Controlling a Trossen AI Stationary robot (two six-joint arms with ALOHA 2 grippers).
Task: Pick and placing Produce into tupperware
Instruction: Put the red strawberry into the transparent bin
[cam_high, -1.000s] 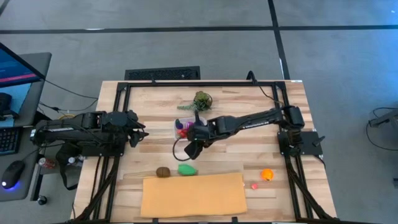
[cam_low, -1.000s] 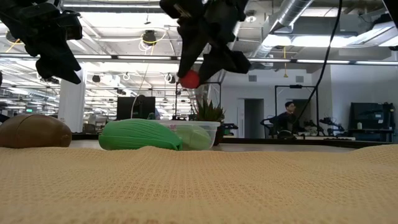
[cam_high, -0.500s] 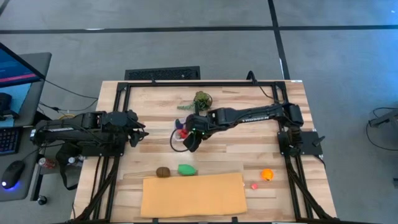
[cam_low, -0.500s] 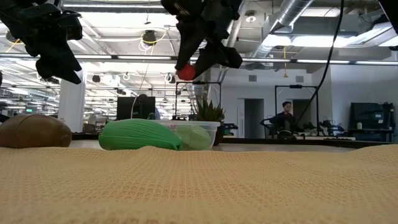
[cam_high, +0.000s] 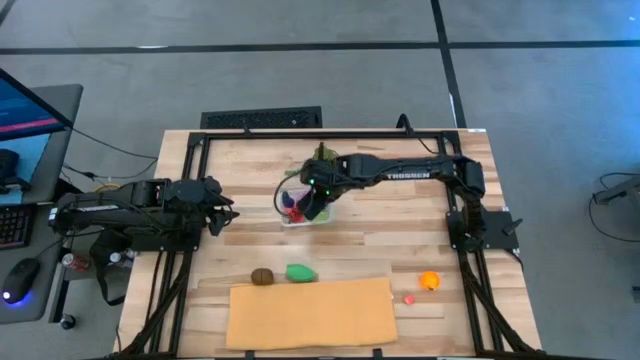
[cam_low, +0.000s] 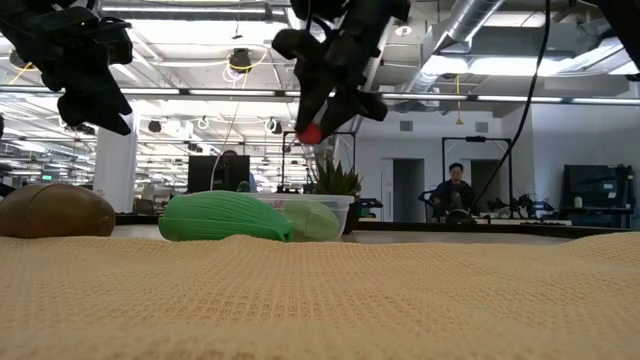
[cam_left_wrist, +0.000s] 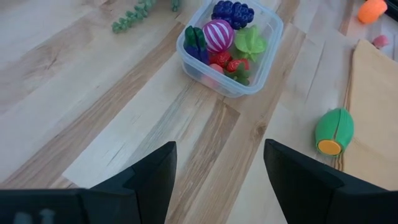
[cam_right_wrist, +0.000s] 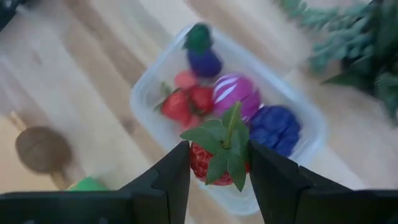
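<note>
**Strawberry hangs over the tub**

Nearest you on the worktop (cam_high: 400, 215) lies the tan mat (cam_high: 310, 313), with a brown piece (cam_high: 262, 276) and a green piece (cam_high: 301, 271) just beyond its far edge, and an orange piece (cam_high: 429, 281) and a small pink piece (cam_high: 410, 298) off its right side. Further in, your right end effector (cam_right_wrist: 214, 163) hovers above the clear tupperware (cam_left_wrist: 230, 46), its fingers closed on a red strawberry (cam_right_wrist: 214, 163) with green leaves. The tub sits mid-worktop and already holds purple grapes (cam_left_wrist: 232, 12), a striped pink piece (cam_left_wrist: 217, 35), a light green piece (cam_left_wrist: 250, 42) and more red strawberries (cam_left_wrist: 227, 62). Your left end effector (cam_high: 218, 210) waits at the worktop's left side, well apart from the tub, fingers spread and empty. Beyond the tub stands the leafy green bunch (cam_high: 325, 155).
</note>
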